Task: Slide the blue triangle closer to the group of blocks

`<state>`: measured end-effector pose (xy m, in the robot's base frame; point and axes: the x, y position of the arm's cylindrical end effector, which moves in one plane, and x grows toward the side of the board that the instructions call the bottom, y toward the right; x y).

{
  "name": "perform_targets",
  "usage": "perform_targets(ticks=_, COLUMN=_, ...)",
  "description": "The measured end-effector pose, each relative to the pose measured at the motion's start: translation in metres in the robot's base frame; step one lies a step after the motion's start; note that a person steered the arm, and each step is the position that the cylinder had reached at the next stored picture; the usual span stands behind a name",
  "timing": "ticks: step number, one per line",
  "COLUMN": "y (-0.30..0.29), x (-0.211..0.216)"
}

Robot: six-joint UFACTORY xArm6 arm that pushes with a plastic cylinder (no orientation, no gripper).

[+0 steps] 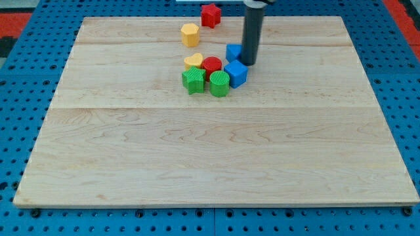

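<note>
The blue triangle lies near the view's top centre, partly hidden behind my rod. My tip rests on the board just right of it, touching or nearly touching. Just below is a tight group: a blue cube, a red cylinder, a yellow heart, a green star and a green cylinder. The blue triangle sits a small gap above the blue cube and right of the red cylinder.
A yellow hexagon stands alone above the group. A red star sits at the board's top edge. The wooden board lies on a blue pegboard.
</note>
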<state>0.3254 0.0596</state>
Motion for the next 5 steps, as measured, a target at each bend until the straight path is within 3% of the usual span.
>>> perform_targets(ticks=1, y=0.047, x=-0.01)
perform_targets(ticks=2, y=0.027, x=-0.038)
perform_targets(ticks=4, y=-0.062, x=-0.013)
perform_targets(ticks=5, y=-0.019, x=-0.029)
